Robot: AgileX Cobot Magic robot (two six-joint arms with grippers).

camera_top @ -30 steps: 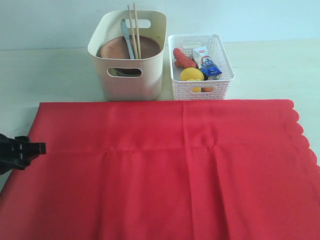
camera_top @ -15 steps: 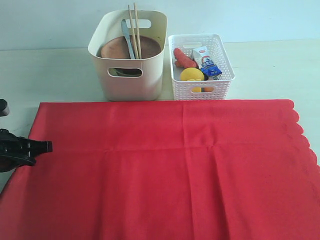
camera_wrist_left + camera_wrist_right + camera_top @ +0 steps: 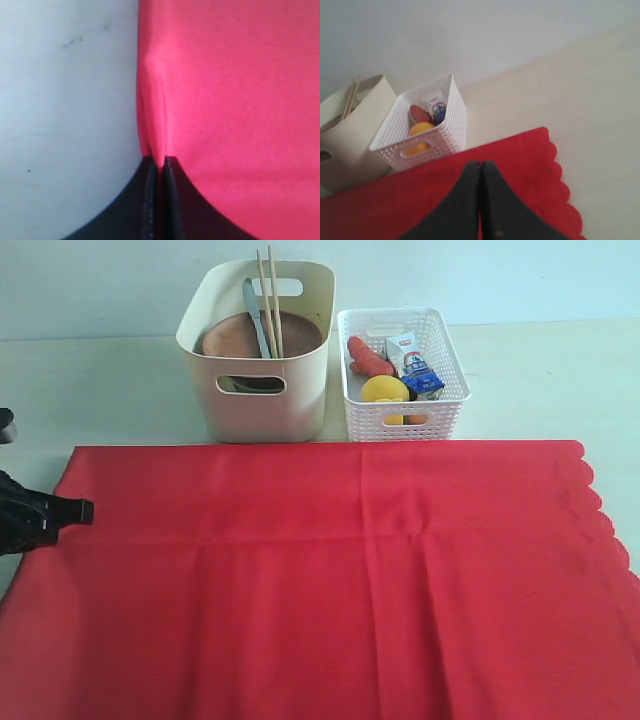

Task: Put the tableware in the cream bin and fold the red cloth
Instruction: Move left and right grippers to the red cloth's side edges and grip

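- The cream bin [image 3: 260, 390] stands at the far side of the desk [image 3: 100, 390], left of centre. It is tall, smooth plastic with rounded corners and an oval handle cut-out in its near and far walls.
- Inside it a round brown plate [image 3: 232, 338] leans tilted. A slim metal knife [image 3: 255, 320] lies across the plate, and two wooden chopsticks [image 3: 268, 300] stick up past the rim.
- Something shows through the near cut-out, too unclear to name.
- Just right of the bin, close beside it, sits a lower white basket [image 3: 400, 418] with lattice walls.
- The basket holds a reddish sausage [image 3: 368, 358] at the far left, a yellow lemon [image 3: 383, 388] at the near side and a small milk carton [image 3: 412, 365] on the right.
- The carton is white with blue and red print; the writing is too small to read.
- The red cloth [image 3: 330, 580] lies spread flat over the near desk, far wider than both containers, its far edge just in front of them. It is plain woven fabric with faint creases and a scalloped right edge.
- The left pincer [image 3: 85, 511] is at the cloth's left edge, jaws pressed together on a small raised fold of the fabric.
- The right pincer [image 3: 480, 167] has its black jaws closed flat on each other with nothing between them. It points toward the cloth's far right part.
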